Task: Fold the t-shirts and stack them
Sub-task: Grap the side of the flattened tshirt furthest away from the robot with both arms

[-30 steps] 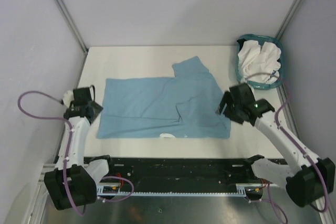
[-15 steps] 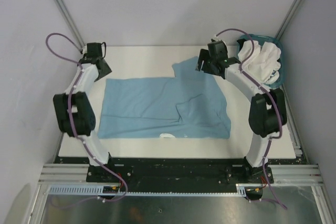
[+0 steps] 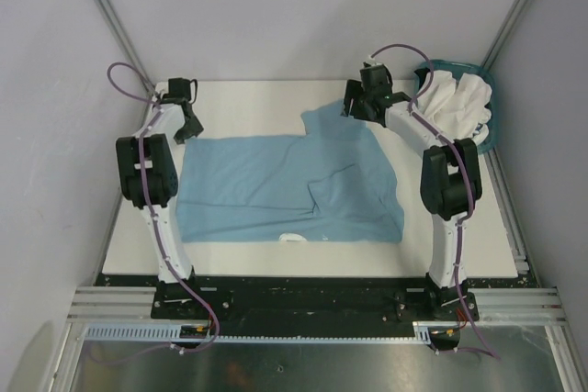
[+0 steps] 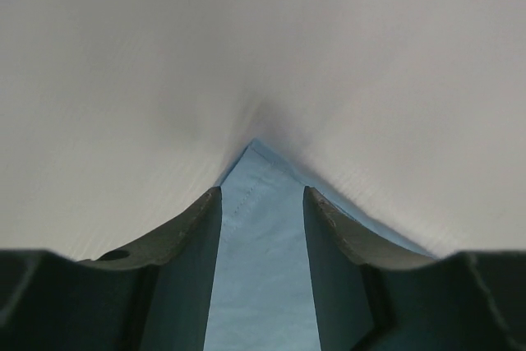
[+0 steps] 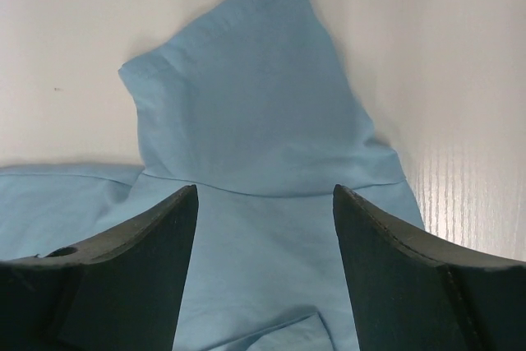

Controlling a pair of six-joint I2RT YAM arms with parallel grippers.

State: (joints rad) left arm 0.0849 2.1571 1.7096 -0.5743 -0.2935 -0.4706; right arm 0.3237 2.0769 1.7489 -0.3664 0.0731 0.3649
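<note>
The light blue t-shirt (image 3: 285,185) lies spread flat on the white table (image 3: 248,103), with one sleeve pointing to the far side. My left gripper (image 3: 191,128) is open at the shirt's far left corner. In the left wrist view the corner of blue cloth (image 4: 259,269) lies between the spread fingers of my left gripper (image 4: 261,195). My right gripper (image 3: 353,109) is open over the far sleeve. In the right wrist view the sleeve (image 5: 246,113) lies ahead of my right gripper (image 5: 265,191), whose jaws stand wide apart. White t-shirts (image 3: 455,98) are bunched in the basket.
A teal plastic basket (image 3: 478,144) stands at the table's far right corner, close to my right arm. Grey walls and metal posts enclose the table on three sides. A black rail runs along the near edge.
Both arms have swung from the near sides of the shirt up to its far edge. The left gripper now sits at the far left corner, the right at the sleeve. The shirt has not moved.
</note>
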